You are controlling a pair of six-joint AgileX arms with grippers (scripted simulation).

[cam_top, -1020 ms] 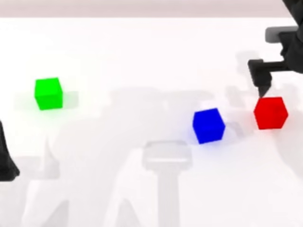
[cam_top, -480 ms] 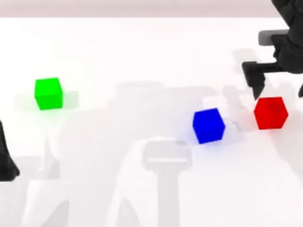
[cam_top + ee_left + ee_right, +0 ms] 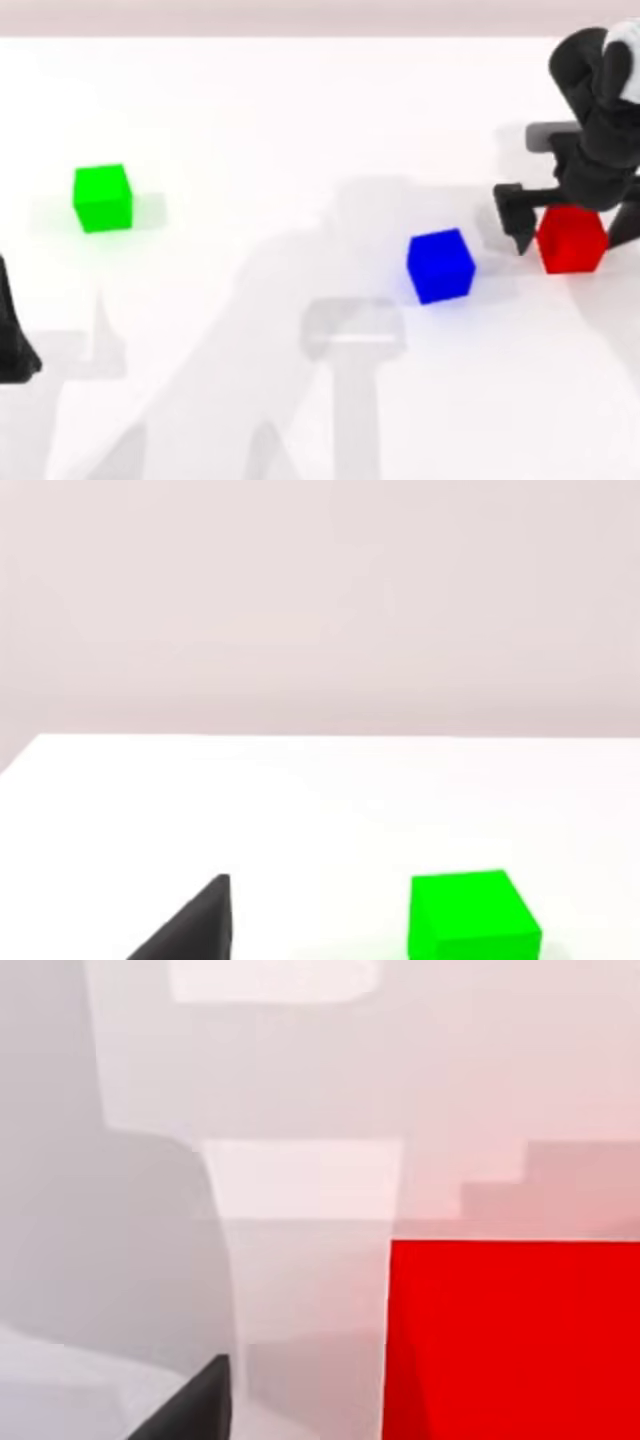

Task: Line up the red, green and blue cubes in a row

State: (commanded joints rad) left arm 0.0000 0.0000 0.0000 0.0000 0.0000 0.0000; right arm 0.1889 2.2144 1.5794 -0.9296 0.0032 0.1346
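Observation:
The red cube [image 3: 572, 242] sits on the white table at the right, with the blue cube [image 3: 440, 265] a short way to its left. The green cube [image 3: 102, 197] lies far off at the left. My right gripper [image 3: 572, 222] is open and low over the red cube, one finger [image 3: 515, 222] on the cube's left and the other at its right. In the right wrist view the red cube [image 3: 510, 1340] fills the space beside a dark fingertip [image 3: 195, 1405]. My left arm [image 3: 12, 340] is parked at the left edge, its gripper open, with the green cube [image 3: 470, 915] ahead of it.
The white table [image 3: 300, 120] carries only the three cubes and the arms' shadows. Its far edge runs along the top of the top view, against a pale wall.
My right gripper has come down and forward from behind the red cube, and its fingers now straddle it. The cubes and the left arm have not moved.

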